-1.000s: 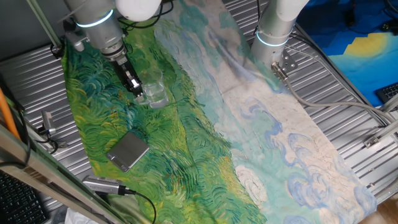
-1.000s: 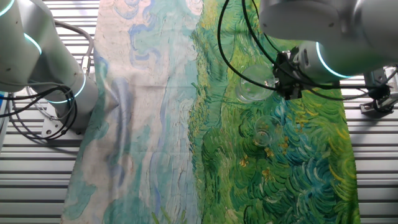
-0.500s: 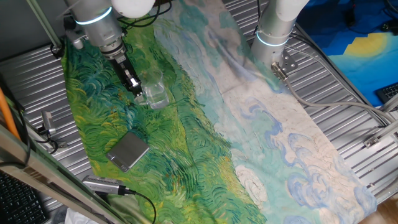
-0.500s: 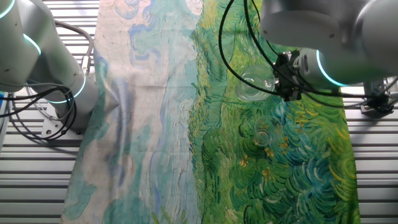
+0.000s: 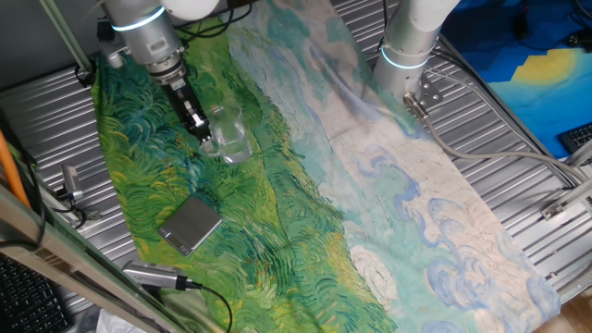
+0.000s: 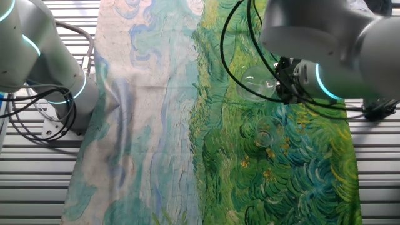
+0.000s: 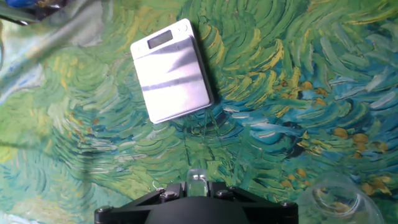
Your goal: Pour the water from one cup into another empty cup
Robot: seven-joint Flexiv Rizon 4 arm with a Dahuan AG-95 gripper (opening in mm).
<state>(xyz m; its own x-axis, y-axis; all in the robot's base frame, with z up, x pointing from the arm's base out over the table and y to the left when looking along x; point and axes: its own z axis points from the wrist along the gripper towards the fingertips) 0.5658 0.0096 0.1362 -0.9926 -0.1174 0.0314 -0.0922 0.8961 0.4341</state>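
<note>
My gripper [image 6: 279, 87] is shut on a small clear glass cup [image 6: 253, 88] and holds it tilted on its side above the green part of the painted cloth. In the one fixed view the gripper [image 5: 205, 137] has the held cup [image 5: 233, 146] right beside its fingertips. A second clear cup [image 6: 264, 132] stands upright on the cloth close by; it also shows in the hand view [image 7: 336, 200] at the lower right. In the hand view the glass handle sits between the jaws. I cannot make out the water.
A grey flat square block [image 5: 190, 225] lies on the cloth toward the front left, and it shows in the hand view [image 7: 174, 70]. A second, idle arm's base [image 5: 407, 55] stands at the cloth's far side. Ribbed metal table edges flank the cloth.
The wrist has turned a little and the held cup has tilted further onto its side. The standing cup and the block have not moved.
</note>
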